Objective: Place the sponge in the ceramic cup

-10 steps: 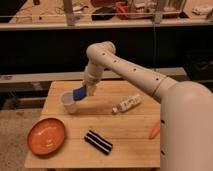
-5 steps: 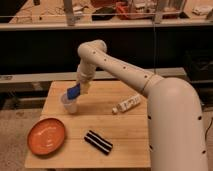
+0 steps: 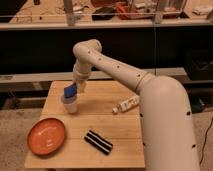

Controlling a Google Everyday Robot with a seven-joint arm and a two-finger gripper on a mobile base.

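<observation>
While the wooden table (image 3: 125, 135) carries an orange plate (image 3: 46, 136), a striped block (image 3: 98, 142) and a white bottle (image 3: 126, 104) lying on its side, what matters for the task is at its back left, where the ceramic cup (image 3: 70, 105) stands upright. The sponge (image 3: 70, 91) shows tilted at the cup's rim, its lower end seemingly at the mouth, with the gripper (image 3: 78, 86) just above and beside it. The gripper still clamps the sponge and has not released it. The sponge looks light, soft and compressible, neither fragile nor slippery, so a squeeze across its narrow faces should hold it. The cup is probably hard, smooth and easily tipped, so downward pressure should be gentle.
</observation>
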